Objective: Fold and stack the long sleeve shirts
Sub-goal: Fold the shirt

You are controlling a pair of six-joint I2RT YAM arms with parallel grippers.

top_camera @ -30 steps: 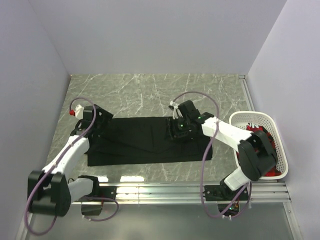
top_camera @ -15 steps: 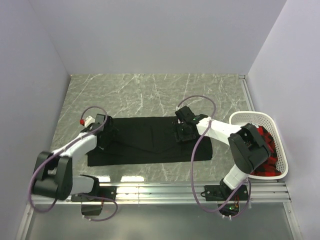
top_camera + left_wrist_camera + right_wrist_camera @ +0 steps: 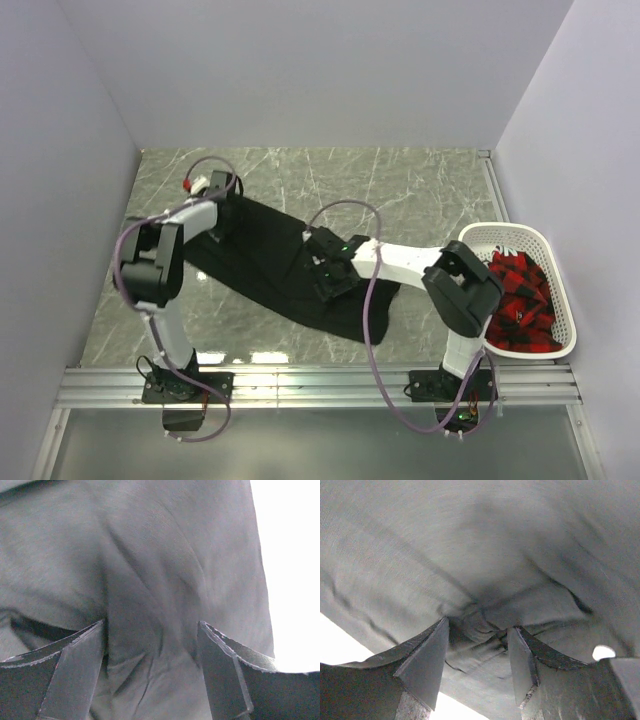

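Shirt (image 3: 485,580) bunched between right gripper (image 3: 477,645) jaws

matt black cloth shirt (image 3: 290,275), seemingly polished marble-look table (image 3: 400,185)

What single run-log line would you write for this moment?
stage: repositioning shirt | black shirt: skewed diagonally on table | left hand: on far-left end | right hand: part open, pressing on bunched cloth | basket: red plaid cloth inside

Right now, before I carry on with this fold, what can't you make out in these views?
- Black long-sleeved cloth shirt: collar and buttons not visible; both wrist views too close.
- Left gripper: overhead, its own body hides the jaws.
- Right gripper: cloth bunches between the jaws; grip unclear.
- White slotted plastic basket: red checked cloth heaped, count unclear.
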